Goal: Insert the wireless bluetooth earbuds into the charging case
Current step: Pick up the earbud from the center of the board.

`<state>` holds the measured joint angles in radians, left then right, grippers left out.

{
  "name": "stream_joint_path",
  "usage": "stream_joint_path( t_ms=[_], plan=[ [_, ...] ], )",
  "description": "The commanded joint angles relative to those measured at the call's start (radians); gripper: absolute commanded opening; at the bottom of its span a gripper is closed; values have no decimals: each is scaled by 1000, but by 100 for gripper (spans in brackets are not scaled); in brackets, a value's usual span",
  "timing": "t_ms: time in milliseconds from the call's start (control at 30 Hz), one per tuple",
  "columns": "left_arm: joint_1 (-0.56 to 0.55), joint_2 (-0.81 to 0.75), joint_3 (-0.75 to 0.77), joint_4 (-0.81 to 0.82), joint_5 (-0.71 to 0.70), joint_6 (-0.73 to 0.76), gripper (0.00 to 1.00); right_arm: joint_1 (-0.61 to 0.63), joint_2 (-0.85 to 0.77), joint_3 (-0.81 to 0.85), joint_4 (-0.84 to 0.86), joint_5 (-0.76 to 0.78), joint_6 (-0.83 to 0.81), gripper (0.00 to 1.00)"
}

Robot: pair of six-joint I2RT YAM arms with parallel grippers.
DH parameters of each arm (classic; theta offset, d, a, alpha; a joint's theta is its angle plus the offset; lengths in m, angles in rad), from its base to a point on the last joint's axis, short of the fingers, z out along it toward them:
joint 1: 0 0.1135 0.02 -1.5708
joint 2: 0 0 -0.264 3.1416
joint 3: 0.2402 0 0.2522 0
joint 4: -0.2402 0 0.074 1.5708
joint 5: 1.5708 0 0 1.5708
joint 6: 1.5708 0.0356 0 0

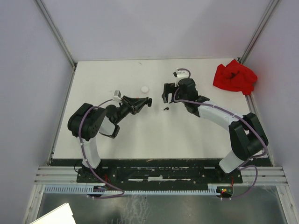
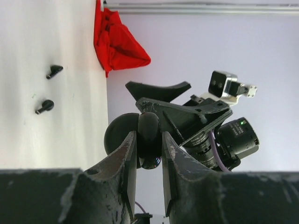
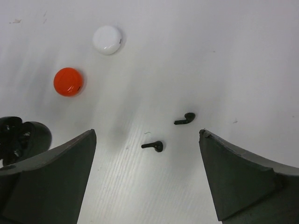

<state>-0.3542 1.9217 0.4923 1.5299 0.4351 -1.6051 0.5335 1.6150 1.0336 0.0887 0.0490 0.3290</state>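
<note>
Two black earbuds lie on the white table, one (image 3: 185, 118) just beyond the other (image 3: 154, 146); the top view shows them as one small dark speck (image 1: 166, 108). My right gripper (image 3: 147, 134) hangs open above them, its fingers wide apart and empty; it also shows in the top view (image 1: 166, 94). My left gripper (image 2: 148, 134) is shut on a round black charging case (image 2: 149, 123), held off the table just left of the earbuds (image 1: 148, 101). The case's lid looks swung open to one side (image 2: 119, 133). The left wrist view shows both earbuds (image 2: 45, 107) (image 2: 54, 71) far left.
A white round case (image 3: 107, 39) (image 1: 145, 88) and an orange-red round case (image 3: 68, 81) rest on the table beyond the earbuds. A crumpled red cloth (image 1: 235, 77) lies at the back right corner. Grey walls close the table (image 1: 117, 135) on three sides.
</note>
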Motion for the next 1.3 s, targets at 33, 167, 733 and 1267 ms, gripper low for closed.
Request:
stream_joint_path(
  t_ms=[33,167,733,1267],
  plan=[
    [37,-16,-8,145,-36,-38,3,-12,3,44,-117,89,-2,99],
    [50,-27,-2,142,-44,-54,3,-20,91,117,-192,83,16,99],
    [70,-59,-17,148,-15,-31,3,-51,309,237,-172,0,106,97],
    [89,-32,-17,182,-6,-49,3,-53,414,328,-188,-32,132,96]
  ],
)
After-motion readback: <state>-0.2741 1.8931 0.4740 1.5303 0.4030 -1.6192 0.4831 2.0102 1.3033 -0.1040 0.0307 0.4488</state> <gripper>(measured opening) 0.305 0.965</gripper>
